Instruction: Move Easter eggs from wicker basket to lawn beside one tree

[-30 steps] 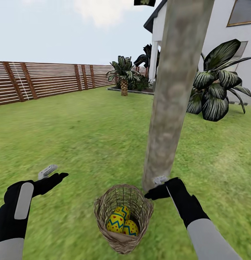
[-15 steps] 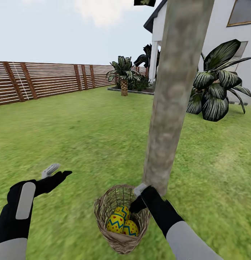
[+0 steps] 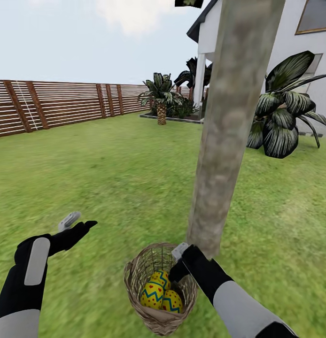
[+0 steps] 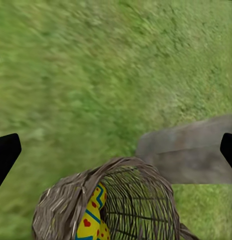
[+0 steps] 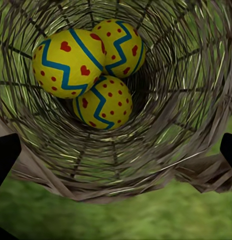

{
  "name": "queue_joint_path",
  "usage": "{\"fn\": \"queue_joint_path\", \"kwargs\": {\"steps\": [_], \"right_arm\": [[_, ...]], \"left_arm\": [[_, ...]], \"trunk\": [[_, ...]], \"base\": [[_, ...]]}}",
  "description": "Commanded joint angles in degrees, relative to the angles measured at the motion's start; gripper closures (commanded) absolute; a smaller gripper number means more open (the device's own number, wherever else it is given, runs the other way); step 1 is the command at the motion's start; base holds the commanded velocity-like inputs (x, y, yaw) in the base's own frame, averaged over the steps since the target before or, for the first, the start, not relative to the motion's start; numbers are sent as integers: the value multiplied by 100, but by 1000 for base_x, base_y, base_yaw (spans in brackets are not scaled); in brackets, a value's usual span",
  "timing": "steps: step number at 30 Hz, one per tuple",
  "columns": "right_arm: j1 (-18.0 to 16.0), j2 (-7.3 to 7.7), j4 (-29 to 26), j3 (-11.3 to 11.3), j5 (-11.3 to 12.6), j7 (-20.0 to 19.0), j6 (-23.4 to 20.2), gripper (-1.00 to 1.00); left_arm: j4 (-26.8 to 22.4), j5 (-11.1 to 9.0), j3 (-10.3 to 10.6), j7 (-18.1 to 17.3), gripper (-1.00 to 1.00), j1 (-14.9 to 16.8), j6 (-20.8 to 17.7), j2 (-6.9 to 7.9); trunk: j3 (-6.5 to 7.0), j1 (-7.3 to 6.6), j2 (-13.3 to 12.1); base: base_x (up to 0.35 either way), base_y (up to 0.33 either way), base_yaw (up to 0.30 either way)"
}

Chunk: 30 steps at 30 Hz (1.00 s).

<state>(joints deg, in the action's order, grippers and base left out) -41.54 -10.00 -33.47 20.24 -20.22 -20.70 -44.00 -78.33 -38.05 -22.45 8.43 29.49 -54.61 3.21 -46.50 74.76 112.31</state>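
Right pincer (image 3: 178, 256) gaping, empty, hovering at wicker basket (image 3: 135, 277) rim | Easter eggs (image 5: 90, 70) lying directly ahead | risk: nudging the rim, tipping basket

Ahead of us a brown slatted fence (image 3: 55, 105) runs along the far edge of the yard on the left, its horizontal boards held by darker upright posts. Further back we see a short palm (image 3: 160, 96) with a scaly trunk, standing in a dark planting bed (image 3: 174, 117) among low bushes. To the right rises a white house (image 3: 294, 51), with a white porch column (image 3: 199, 80) at its corner and a window (image 3: 317, 16) high on the wall. Against that wall we see a large plant with broad striped leaves (image 3: 283, 112). Above the fence is pale sky with thin cloud (image 3: 88, 33).
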Motion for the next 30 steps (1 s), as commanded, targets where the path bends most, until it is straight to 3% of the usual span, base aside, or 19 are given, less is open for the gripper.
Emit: {"fn": "queue_joint_path", "kwargs": {"steps": [1,6,7,8,12,17,22,30], "right_arm": [[-3,0,-8,6,-61,-56,-8,-100],[5,0,-27,6,-22,-97,22,-100],[2,0,-42,12,282,-93,6,-100],[0,0,-47,18,408,-89,-2,-100],[-1,0,-61,37,646,-86,-9,-100],[5,0,-184,34,699,-78,17,-100],[5,0,-245,33,708,-75,15,-100],[5,0,-248,32,711,-75,-8,-100]], "left_arm": [[-2,-62,-7,54,-100,4,-23,2],[-3,-62,-14,61,-100,4,-23,6],[-4,-62,-14,62,-100,5,-27,16],[-5,-62,-14,62,-100,5,-27,18],[-3,-62,3,62,-100,4,-31,21],[1,-62,10,62,-100,4,-32,15],[-1,-62,-11,56,-100,4,-24,7],[2,-83,-14,54,-100,4,-23,3]], "trunk": [[-6,-1,3],[-6,-1,3],[-6,-1,3],[-24,21,43],[-95,109,203],[-185,219,404],[-185,219,404],[-185,219,404]], "base": [[11,8,0],[3,2,0],[0,0,0],[0,0,0],[0,0,0],[0,0,0],[0,1,0],[0,257,0]]}}
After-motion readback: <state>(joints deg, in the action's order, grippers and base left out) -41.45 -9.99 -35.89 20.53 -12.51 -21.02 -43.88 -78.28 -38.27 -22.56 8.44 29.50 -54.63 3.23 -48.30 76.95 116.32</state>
